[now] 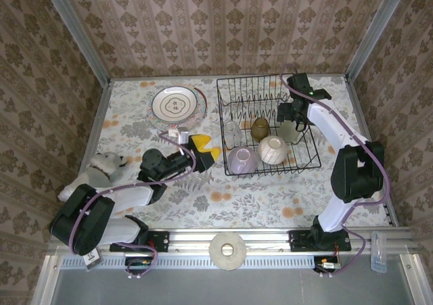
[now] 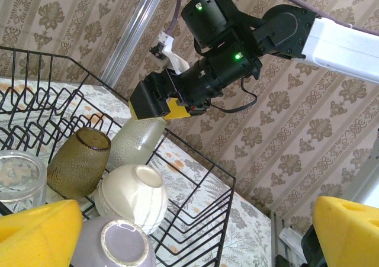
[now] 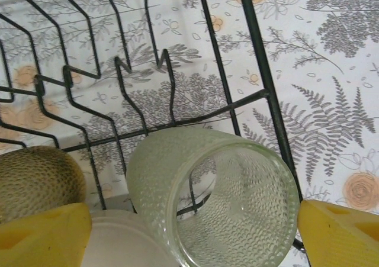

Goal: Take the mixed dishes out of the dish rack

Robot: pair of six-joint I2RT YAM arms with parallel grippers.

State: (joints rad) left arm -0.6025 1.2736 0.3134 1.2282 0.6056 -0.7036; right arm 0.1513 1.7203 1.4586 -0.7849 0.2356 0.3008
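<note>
Working left to right. A white plush dog (image 1: 103,164) lies at the left edge of the table (image 1: 250,197); it is not part of my job. Toward the far-left corner sits a stack of round plates (image 1: 174,104), a white one with brown rings on top and a pink-and-red rim showing beneath. These are out of the rack.

My left fingers (image 1: 201,143) are spread wide and hold nothing, just beside the left wall of the dish rack (image 1: 220,126).

The black wire rack sits right of the table's middle and holds five pieces. A small clear glass (image 1: 232,133) and a dimpled amber cup (image 1: 260,128) stand side by side. In front of them, a lilac bowl (image 1: 241,160) and a rounded cream bowl (image 1: 272,149) lie foot-up and look glossy.

The pale green tumbler (image 3: 219,196), in pebbled frosted glass, leans against the rack's right wall. Its mouth faces up toward my right wrist, so its long axis runs roughly along my line of approach.

My right fingers (image 3: 41,234) are spread to either side of that tumbler with its body between them. I cannot see firm contact on either side. The right arm is plainly the nearer one. I judge that the next move turns on keeping the tumbler centred as I close, so it doesn't roll against the wires.
</note>
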